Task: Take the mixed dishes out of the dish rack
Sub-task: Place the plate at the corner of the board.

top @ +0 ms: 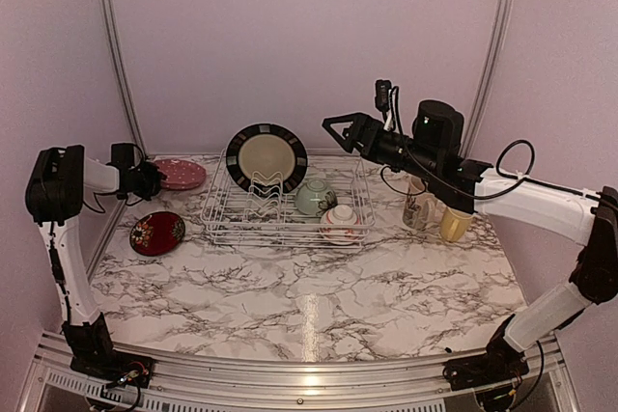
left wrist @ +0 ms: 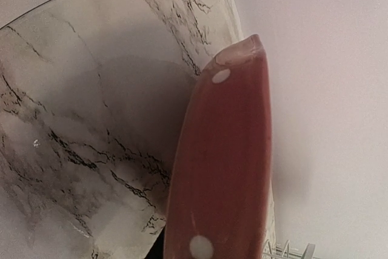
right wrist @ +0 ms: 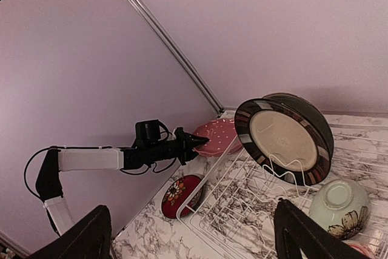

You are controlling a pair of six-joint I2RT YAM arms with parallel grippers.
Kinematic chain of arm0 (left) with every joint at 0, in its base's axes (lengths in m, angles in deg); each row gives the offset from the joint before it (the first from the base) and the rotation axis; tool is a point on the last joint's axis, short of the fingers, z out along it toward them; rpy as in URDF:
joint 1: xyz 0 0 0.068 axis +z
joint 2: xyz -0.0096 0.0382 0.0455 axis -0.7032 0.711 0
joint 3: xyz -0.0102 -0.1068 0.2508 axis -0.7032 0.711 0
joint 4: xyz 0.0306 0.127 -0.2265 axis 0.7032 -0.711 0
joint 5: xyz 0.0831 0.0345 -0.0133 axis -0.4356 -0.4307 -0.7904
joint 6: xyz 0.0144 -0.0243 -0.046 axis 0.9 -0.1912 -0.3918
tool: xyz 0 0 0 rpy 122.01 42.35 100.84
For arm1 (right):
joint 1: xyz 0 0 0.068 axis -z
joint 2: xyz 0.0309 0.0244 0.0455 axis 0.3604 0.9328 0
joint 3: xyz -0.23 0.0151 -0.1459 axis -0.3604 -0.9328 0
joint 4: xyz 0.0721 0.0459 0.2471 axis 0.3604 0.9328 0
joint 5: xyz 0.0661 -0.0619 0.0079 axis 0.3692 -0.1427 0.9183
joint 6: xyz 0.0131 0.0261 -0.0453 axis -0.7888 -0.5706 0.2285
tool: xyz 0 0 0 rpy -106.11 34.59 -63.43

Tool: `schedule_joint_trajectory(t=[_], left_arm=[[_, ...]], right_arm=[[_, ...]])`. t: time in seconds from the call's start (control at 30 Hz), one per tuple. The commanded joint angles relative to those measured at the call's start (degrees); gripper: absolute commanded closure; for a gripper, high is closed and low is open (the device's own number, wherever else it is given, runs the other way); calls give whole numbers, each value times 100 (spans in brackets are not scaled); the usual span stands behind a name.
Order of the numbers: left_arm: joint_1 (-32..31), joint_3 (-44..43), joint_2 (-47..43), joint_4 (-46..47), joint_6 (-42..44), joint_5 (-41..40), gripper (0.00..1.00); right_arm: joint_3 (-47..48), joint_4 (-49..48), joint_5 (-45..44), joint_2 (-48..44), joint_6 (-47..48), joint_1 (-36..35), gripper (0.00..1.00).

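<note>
We judge the pink dotted plate (top: 181, 174) is being set down at middle left, the left gripper (top: 154, 179) clamped on its rim; next it must let go, while the right gripper (top: 335, 127), fingers apart, hovers above the centre dish rack (top: 280, 237).

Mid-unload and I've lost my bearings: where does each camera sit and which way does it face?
Top external: above and behind the arm bases, looking down at the dish rack; both arms show.
Left wrist: tight against the pink dotted plate, edge-on, marble table beyond; no arm part clearly shows.
Right wrist: raised right of the rack, facing the left gripper; its own open fingers frame the bottom.
Shared: top and right wrist both show the black-rimmed plate standing in the rack.
</note>
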Motion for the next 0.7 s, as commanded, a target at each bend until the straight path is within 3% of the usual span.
schedule_joint_trajectory(t=[0.0,0.33,0.67], left_arm=[[94,190,-76,57,226,43,74],[168,225,-338,-488,638,-43,52],[229,-86,-979,-2011,1570,-791,30]], right_arm=[[91,122,-7,-49,81,53,11],[147,127,52,69,120,56,11],[394,274,66,452,393,57,11]])
